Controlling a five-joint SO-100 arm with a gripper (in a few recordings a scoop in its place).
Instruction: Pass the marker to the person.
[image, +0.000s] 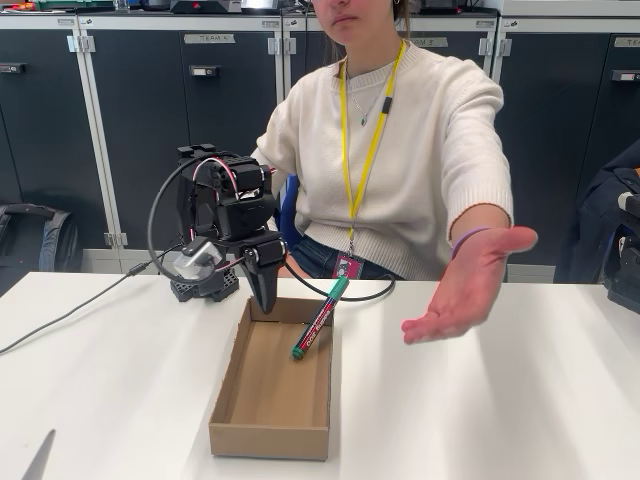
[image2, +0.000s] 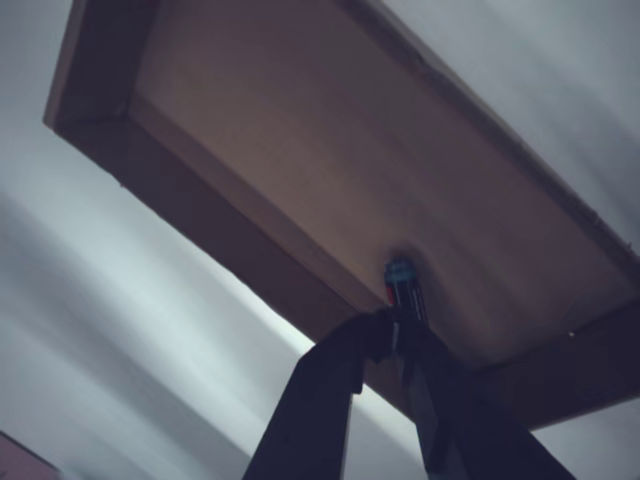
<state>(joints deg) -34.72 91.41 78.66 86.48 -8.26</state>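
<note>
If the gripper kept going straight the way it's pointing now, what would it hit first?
Most likely the floor of the cardboard box right below; the gripper points down into the box's far end. Depth is unclear.

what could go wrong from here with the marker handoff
1. The marker leans on the box wall, tip on the floor. In the wrist view the hand seems to pinch only its upper end, so it may pivot or slip out on lifting.
2. The marker or hand could catch the box rim and drag the box.
3. The person's palm waits off to the right in the fixed view, above the table; a loose grip could drop the marker on the way.
</note>
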